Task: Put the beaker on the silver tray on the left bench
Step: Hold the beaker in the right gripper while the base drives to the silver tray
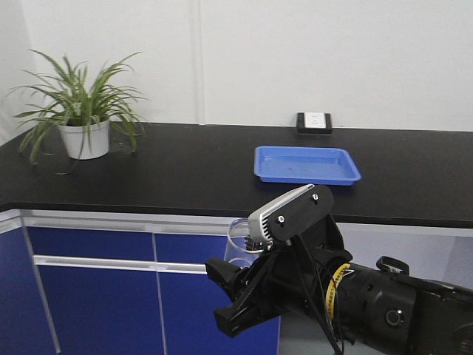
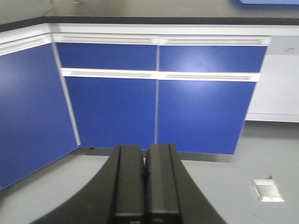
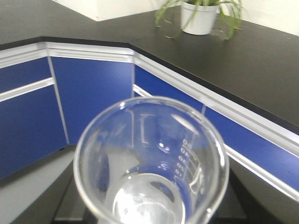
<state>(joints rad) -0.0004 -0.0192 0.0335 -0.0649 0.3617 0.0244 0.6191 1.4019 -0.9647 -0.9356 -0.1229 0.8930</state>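
Beaker (image 3: 152,163): clear glass with printed graduations on the wall and no liquid visible. It is carried in the air in front of the blue drawer fronts (image 2: 154,107), below the front edge of the counter (image 1: 185,177).
Right gripper (image 1: 233,285): pinching the beaker low on its body. The pads are mostly hidden by the glass.
Left gripper (image 2: 145,182): fingers pressed together, holding nothing, aimed at the drawer fronts above the floor (image 2: 233,186).
Silver tray: not in any view, so the destination is unconfirmed from here.
Counter contents: potted plant (image 1: 83,118) near the left back corner, blue tray (image 1: 307,164) right of centre, wall socket (image 1: 314,122) behind it.
Slip hazard: smooth glass held by a low pinch. A jolt from the base or a fast swing may loosen it, and a drop onto the floor would likely break it.
Edge hazard: the beaker rim sits below the counter edge. Raising the beaker too close to the edge may strike the rim against it.
Wrong-target hazard: the blue tray is the only tray in sight, and setting the beaker there fails the task.
Tilt hazard: a tilted release may tip the beaker over.
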